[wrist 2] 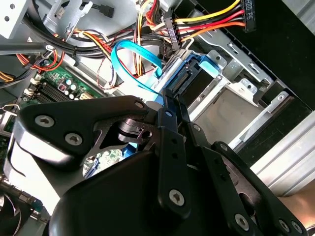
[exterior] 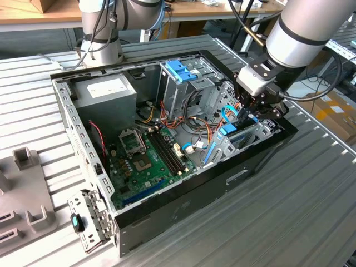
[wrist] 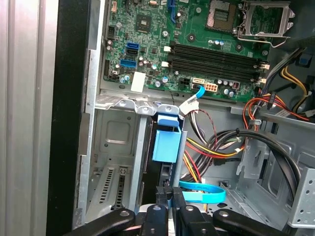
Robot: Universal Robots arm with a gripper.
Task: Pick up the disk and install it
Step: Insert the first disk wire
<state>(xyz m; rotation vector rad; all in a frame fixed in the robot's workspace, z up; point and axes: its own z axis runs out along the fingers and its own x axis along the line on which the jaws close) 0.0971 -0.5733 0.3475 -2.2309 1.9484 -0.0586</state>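
Pinching the disk [wrist: 166, 147] edge-on, with pincer [wrist: 170, 191] pressed onto its flat faces; held upright in the drive bay [wrist: 115, 142] at 3 o'clock of the case [exterior: 194, 194] in the exterior view. Keep it square to bay walls, press straight down, avoid snagging the blue cable [wrist: 202, 194] just beside.

Robotics lab or workshop: ribbed grey aluminium-profile table [exterior: 311, 194], opened black desktop computer case [exterior: 183, 207], long wooden workbench [exterior: 22, 14], brown cardboard box [exterior: 336, 114].
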